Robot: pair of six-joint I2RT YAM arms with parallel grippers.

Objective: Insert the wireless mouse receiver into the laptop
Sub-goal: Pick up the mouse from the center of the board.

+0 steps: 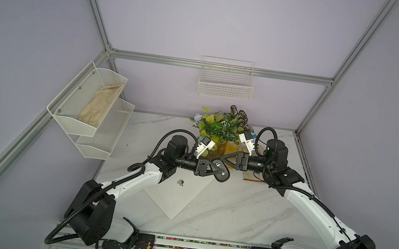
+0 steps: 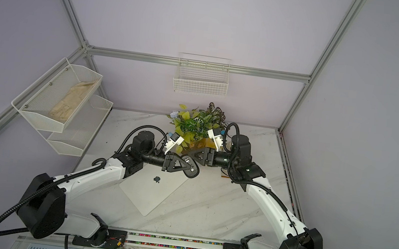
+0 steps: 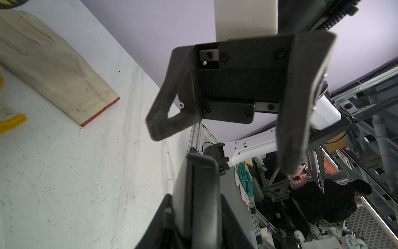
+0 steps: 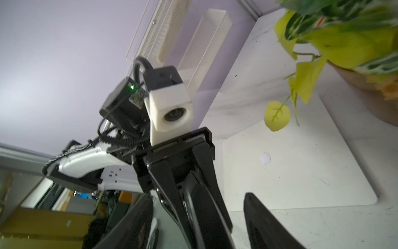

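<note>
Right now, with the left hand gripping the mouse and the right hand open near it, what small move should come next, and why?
Probably draw the right hand back a little. Its jaws stand open close to the mouse, which the left hand grips above the laptop. The receiver cannot be seen, so the right hand likely needs room to re-aim.
</note>
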